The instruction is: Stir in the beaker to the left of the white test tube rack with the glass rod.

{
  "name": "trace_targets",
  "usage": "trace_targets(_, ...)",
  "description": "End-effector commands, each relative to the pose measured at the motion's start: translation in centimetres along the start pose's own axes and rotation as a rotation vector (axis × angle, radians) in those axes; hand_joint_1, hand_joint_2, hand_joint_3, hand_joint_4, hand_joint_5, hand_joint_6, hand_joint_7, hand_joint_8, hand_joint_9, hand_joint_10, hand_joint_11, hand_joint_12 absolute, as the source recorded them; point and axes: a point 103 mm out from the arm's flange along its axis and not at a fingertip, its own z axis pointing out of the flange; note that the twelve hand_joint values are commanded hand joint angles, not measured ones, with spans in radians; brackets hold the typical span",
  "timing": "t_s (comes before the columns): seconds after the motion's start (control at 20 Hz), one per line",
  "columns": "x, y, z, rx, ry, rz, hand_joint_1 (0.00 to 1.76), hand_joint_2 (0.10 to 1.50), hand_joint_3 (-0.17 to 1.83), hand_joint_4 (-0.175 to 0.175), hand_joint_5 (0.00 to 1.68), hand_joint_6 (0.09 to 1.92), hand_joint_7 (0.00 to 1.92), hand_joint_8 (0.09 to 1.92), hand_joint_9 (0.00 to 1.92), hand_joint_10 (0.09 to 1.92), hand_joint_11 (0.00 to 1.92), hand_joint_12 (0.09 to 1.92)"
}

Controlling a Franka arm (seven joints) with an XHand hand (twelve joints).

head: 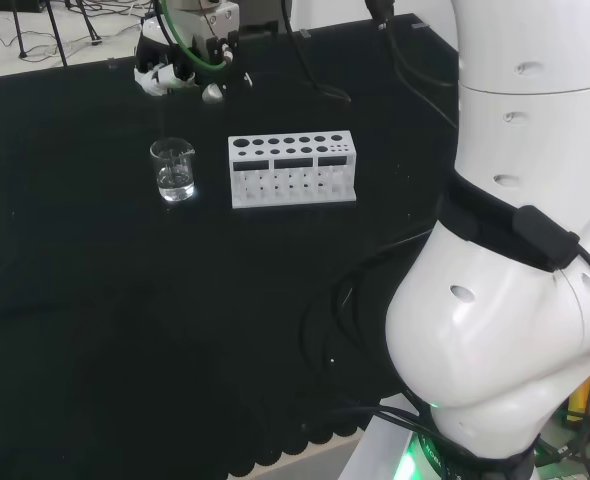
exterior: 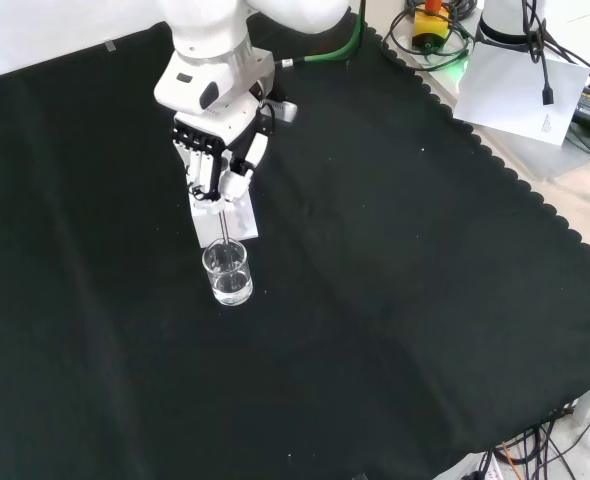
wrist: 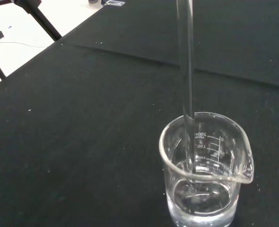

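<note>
One hand [exterior: 218,160] with fingers curled round one glass rod [wrist: 185,71], rod tip in one beaker [wrist: 203,177] of clear liquid, one white test tube rack [head: 292,168] beside it

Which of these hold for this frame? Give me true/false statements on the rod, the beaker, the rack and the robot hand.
1. The glass rod reaches down into the beaker. True.
2. The beaker is empty. False: clear liquid sits in its lower part.
3. In the head view, the beaker stands left of the white test tube rack. True.
4. The robot hand rests open on the cloth. False: it is above the beaker, fingers curled round the rod.
5. The rack is full of test tubes. False: its holes look empty in the head view.
</note>
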Motion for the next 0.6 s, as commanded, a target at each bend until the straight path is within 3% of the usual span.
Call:
trace_targets(0.05,-1.1,0.6,-0.2,-0.006,-0.003,0.011,1.31,1.13,-0.17,-0.175,1.18,0.43,1.14,1.09,1.64,0.95,1.67,0.75)
trace_targets(0.3,-2.4,-0.1,-0.4,-0.005,-0.004,0.042,1.31,1.13,-0.17,-0.175,1.18,0.43,1.14,1.09,1.64,0.95,1.67,0.75)
trace_targets(0.6,-1.7,-1.0,-0.3,0.010,-0.017,0.042,1.31,1.13,-0.17,-0.175,1.18,0.43,1.14,1.09,1.64,0.95,1.67,0.75)
